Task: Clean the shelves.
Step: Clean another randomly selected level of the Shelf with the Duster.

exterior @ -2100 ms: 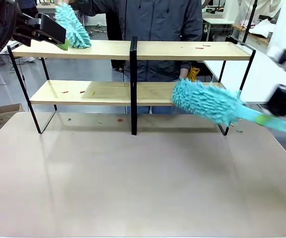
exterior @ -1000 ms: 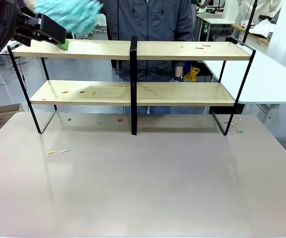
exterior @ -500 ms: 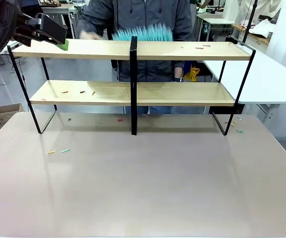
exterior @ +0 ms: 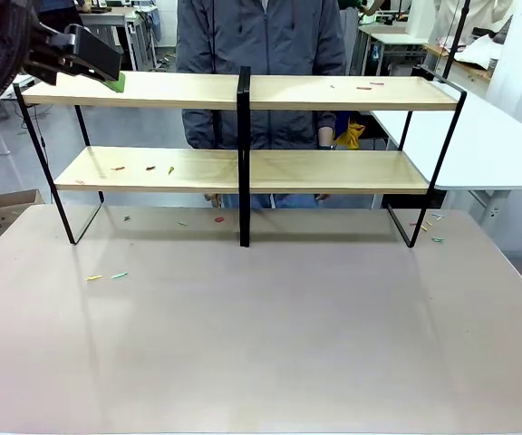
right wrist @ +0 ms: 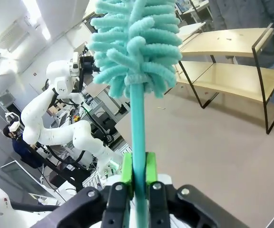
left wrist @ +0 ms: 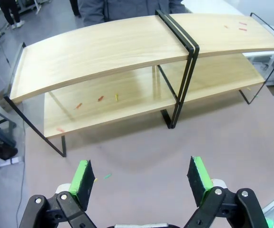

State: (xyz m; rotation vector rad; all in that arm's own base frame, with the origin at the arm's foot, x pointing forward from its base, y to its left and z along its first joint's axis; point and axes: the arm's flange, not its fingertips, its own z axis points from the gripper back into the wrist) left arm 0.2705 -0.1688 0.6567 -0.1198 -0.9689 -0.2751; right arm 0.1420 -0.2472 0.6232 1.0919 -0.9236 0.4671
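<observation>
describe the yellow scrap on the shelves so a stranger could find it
Start at the shelves, lower board, left of the central black post. A short row of tiny scraps lies there; the yellow scrap is nearest the post, its neighbours being red.

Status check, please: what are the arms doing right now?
Left gripper open, by top left of shelves. Right gripper shut on duster. Scraps on lower board. Person behind shelves.

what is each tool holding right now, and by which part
Right tool: shut on the teal duster, pinching its thin handle just below the fluffy head. Left tool: open, holding nothing.
</observation>
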